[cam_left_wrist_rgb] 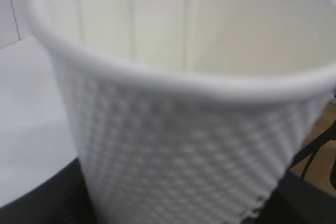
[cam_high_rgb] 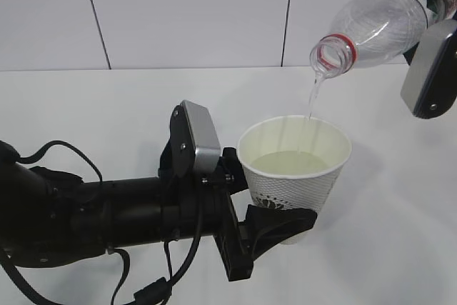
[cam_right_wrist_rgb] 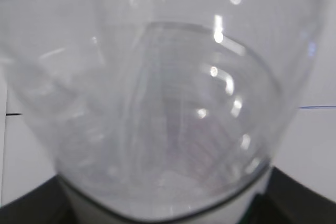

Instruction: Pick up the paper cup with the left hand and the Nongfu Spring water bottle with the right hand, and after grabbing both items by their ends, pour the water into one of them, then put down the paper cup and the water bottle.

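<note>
Exterior view, centre: my left end effector (cam_high_rgb: 275, 223) grips the soft, water-heavy paper cup (cam_high_rgb: 294, 169) low, while my right end effector, upper right, clamps the crushable Nongfu Spring water bottle (cam_high_rgb: 378, 23).

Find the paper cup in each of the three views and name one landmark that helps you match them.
Exterior view: paper cup at centre, lower half, held by the left gripper.
Left wrist view: cup fills the frame, close up.
Right wrist view: not in it; the bottle fills it.
Shared landmark: the white table, seen left of the cup.
</note>
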### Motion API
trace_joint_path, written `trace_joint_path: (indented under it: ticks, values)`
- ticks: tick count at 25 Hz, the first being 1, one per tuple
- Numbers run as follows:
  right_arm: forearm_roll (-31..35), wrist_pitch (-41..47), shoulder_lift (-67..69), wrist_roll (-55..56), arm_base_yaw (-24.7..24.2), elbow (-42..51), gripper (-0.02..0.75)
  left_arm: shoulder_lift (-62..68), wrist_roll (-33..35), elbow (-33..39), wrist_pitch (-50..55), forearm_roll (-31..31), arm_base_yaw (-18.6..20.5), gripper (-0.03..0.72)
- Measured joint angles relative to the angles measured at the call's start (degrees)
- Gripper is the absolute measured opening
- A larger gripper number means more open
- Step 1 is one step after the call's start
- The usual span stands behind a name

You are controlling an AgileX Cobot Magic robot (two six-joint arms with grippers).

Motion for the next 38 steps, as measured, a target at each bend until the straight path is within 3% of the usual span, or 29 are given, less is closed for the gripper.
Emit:
trace_joint_path:
  ticks: [38]
  values:
    - [0.20,0.00,0.00,3.06,0.29,0.00,0.456,0.00,0.00,0.00,0.12,0.00,0.00,0.522]
